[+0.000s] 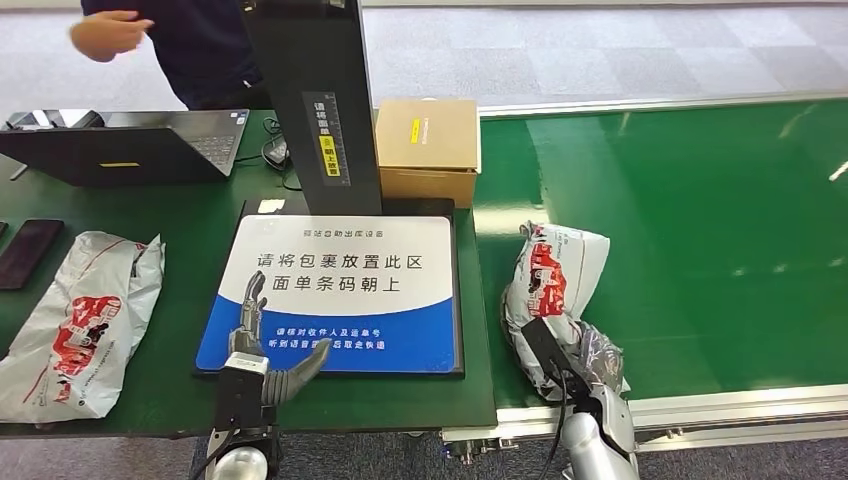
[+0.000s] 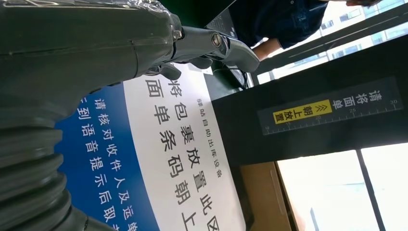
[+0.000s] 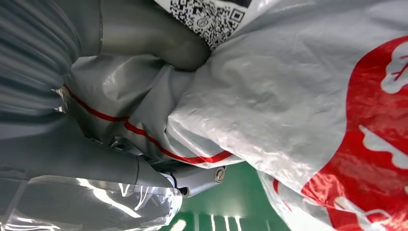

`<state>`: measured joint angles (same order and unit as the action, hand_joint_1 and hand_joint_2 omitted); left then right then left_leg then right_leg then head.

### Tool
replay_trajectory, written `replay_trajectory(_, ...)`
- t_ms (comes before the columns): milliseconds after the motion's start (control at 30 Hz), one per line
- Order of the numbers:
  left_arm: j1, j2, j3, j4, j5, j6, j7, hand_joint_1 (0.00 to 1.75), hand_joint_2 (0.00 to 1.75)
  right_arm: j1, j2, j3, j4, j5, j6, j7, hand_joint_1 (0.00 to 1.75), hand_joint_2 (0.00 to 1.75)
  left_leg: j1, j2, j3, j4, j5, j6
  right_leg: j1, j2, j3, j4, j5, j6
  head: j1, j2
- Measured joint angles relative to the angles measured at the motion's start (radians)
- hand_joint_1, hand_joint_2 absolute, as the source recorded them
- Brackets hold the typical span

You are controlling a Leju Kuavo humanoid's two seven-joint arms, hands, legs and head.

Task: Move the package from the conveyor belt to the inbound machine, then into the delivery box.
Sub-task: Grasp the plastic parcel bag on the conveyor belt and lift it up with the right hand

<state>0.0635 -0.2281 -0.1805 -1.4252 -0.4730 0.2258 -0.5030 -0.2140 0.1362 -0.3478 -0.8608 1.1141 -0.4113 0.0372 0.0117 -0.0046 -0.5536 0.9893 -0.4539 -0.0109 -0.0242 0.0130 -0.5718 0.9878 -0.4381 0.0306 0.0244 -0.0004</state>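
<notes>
Here my right hand [image 1: 572,362] has its fingers wrapped into the near end of the grey-and-red plastic mailer package [image 1: 553,283], thumb [image 3: 159,43] pressed into the bunched film just under the QR label; I judge it a firm clench on soft material. The package lies on the green conveyor belt [image 1: 700,230], close beside the inbound machine's blue-and-white scan mat [image 1: 340,290], so the carry across should be short. My left hand [image 1: 262,345] rests over the mat's near edge, fingers spread and holding nothing, likely parked there to stay clear. A second mailer [image 1: 80,320] lies left of the mat, a cardboard box [image 1: 427,150] behind it.
</notes>
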Motion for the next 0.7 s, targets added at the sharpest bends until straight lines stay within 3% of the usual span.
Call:
replay_trajectory(400,0.01,0.0,-0.003,0.0,0.002,0.008,0.0,0.0,1.75,0.039,0.009,0.005,-0.062,-0.011,-0.022,-0.019,1.68,1.75,0.0,-0.001,-0.002,0.0,-0.002,0.0,0.0,-0.001,-0.001,0.0,-0.003,0.001,0.0,0.0)
replay_trajectory(700,0.02,0.0,-0.003,0.0,0.003,0.018,-0.009,0.0,1.75,0.123,0.031,0.028,-0.226,-0.107,-0.083,-0.102,1.61,1.75,0.0,-0.002,-0.007,0.0,-0.002,0.0,0.0,-0.001,-0.006,0.0,-0.003,0.001,0.0,0.0)
